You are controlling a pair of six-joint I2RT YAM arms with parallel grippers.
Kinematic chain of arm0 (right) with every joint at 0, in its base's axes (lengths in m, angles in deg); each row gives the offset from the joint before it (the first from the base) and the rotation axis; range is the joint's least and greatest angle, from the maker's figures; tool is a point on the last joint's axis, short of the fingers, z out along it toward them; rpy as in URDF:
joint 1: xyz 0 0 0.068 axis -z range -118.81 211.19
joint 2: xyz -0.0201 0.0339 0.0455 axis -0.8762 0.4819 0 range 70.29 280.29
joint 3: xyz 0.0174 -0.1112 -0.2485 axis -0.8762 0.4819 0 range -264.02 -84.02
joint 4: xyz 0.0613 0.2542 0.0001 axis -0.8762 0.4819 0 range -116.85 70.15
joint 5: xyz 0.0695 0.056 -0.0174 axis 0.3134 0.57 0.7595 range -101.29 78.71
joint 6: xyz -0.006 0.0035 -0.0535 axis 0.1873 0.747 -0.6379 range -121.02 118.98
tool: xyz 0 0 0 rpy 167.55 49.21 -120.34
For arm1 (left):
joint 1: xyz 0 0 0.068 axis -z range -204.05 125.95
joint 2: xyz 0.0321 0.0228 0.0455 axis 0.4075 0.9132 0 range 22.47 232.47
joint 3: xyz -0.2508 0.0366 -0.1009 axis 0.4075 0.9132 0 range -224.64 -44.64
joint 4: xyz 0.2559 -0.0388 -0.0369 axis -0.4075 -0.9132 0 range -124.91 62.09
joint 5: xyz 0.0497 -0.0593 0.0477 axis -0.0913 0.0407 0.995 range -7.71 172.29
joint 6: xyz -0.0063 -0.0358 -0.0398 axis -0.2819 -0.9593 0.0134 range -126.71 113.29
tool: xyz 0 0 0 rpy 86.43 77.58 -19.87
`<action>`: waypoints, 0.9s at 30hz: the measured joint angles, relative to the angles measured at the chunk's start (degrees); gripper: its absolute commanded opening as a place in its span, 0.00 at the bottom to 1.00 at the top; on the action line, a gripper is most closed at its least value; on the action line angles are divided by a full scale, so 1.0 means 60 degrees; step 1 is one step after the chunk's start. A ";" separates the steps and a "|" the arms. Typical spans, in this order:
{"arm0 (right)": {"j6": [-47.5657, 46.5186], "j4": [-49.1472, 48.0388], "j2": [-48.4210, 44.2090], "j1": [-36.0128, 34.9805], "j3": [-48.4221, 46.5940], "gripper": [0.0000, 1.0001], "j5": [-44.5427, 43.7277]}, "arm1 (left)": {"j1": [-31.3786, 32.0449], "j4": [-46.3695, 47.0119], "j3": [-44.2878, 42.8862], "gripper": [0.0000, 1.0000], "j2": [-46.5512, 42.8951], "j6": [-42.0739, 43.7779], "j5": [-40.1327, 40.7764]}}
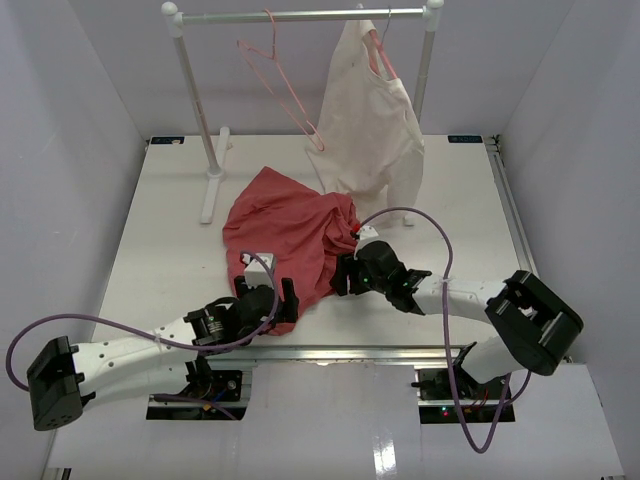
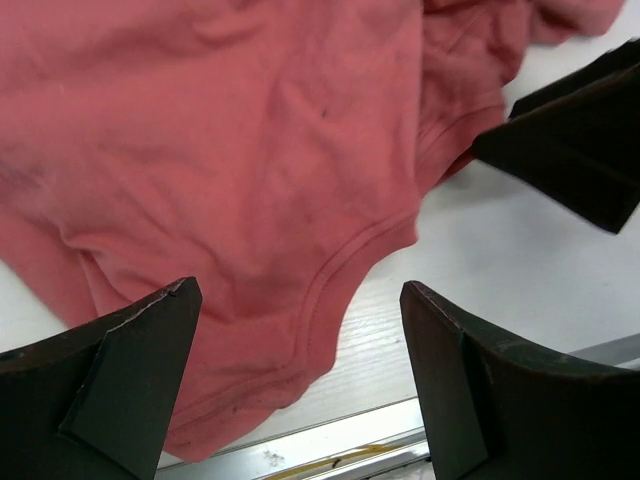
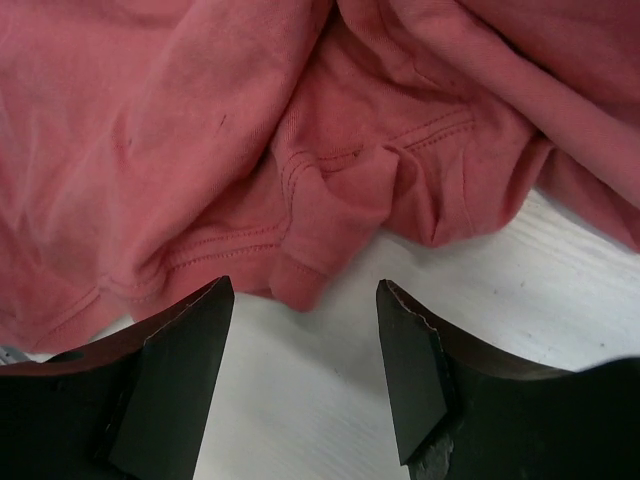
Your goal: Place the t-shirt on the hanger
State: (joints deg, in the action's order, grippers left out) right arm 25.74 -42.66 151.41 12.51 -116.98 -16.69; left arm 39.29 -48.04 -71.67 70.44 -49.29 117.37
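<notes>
The salmon t-shirt [image 1: 285,235] lies crumpled on the white table, its hem near the front edge. The bare pink wire hanger [image 1: 285,85] hangs tilted from the rack rod at the back. My left gripper [image 1: 277,300] sits at the shirt's near hem; in the left wrist view it [image 2: 300,290] is open, with the hem of the t-shirt [image 2: 220,130] lying between and beyond its fingers. My right gripper [image 1: 345,272] is at the shirt's right edge. In the right wrist view it [image 3: 305,290] is open, a fold of the t-shirt [image 3: 200,120] just ahead of its tips.
A cream garment [image 1: 370,120] hangs on a second hanger from the rack rod [image 1: 300,15]. The rack's left post [image 1: 200,100] stands on a foot at the back left. The table's metal front edge [image 2: 330,450] runs just under my left gripper.
</notes>
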 measured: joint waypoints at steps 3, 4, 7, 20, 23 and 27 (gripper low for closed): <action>0.0034 -0.0345 0.0540 -0.0026 -0.0141 0.61 -0.0010 | -0.0020 -0.0057 0.0207 0.91 0.0562 -0.0293 -0.0129; 0.0042 -0.0403 0.0684 -0.0032 -0.0195 0.58 -0.0022 | -0.0025 -0.0069 0.0229 0.90 0.0770 -0.0390 -0.0166; 0.0059 -0.0479 0.0978 -0.0033 -0.0349 0.47 -0.0130 | -0.0037 -0.0067 0.0264 0.83 0.1366 -0.0661 -0.0257; -0.0271 0.0271 -0.0321 -0.0035 -0.0777 0.08 -0.0803 | -0.0041 -0.0183 0.0321 0.00 0.2044 -0.1084 -0.0741; -0.0289 0.0679 -0.1449 -0.0091 -0.0773 0.08 -0.0959 | -0.0041 -0.0632 0.0076 0.19 0.1265 -0.1100 -0.0773; -0.0314 0.1198 -0.2789 -0.0156 -0.0779 0.08 -0.1145 | -0.0048 -0.0995 -0.0893 0.79 0.0300 -0.0984 -0.1058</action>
State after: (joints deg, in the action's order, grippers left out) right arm 23.85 -35.47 134.68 11.58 -121.66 -23.56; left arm 39.00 -54.01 -77.03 72.24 -55.20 111.02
